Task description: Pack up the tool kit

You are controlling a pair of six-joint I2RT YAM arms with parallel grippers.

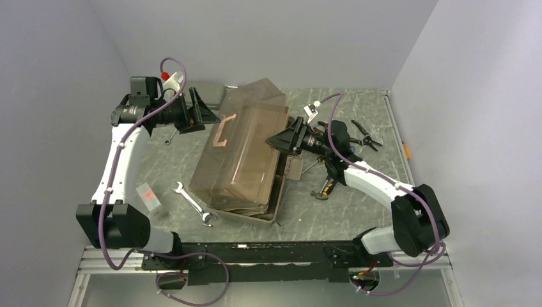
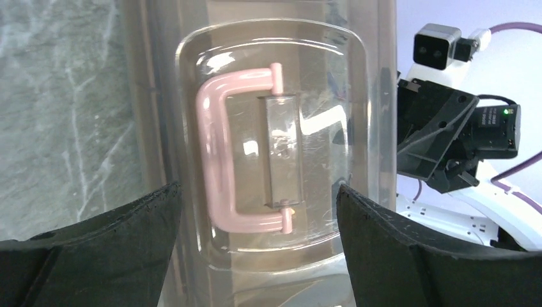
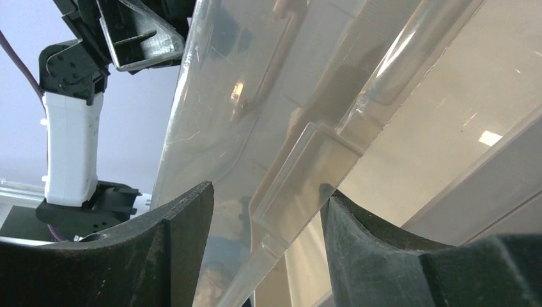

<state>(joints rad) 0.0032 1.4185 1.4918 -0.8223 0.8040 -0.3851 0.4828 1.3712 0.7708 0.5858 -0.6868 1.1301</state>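
The tan-brown toolbox [image 1: 243, 160] lies in the middle of the table, its smoky lid up and the pink handle [image 1: 224, 131] on top. My left gripper [image 1: 202, 115] is open at the box's far-left side; in the left wrist view [image 2: 259, 187] it faces the lid, with the pink handle [image 2: 217, 160] ahead between the fingers, apart from both. My right gripper [image 1: 282, 137] is open at the lid's right edge; in the right wrist view [image 3: 268, 190] the lid's clear rim [image 3: 307, 166] passes between the fingers. A steel wrench [image 1: 192, 203] lies at the front left. Pliers [image 1: 364, 135] lie at the right.
A small flat grey case [image 1: 208, 94] sits behind the left gripper. A clear box [image 1: 148, 197] with a red mark lies at the front left. A black-and-orange tool [image 1: 327, 185] lies under the right forearm. A small wrench [image 1: 169, 137] lies under the left arm.
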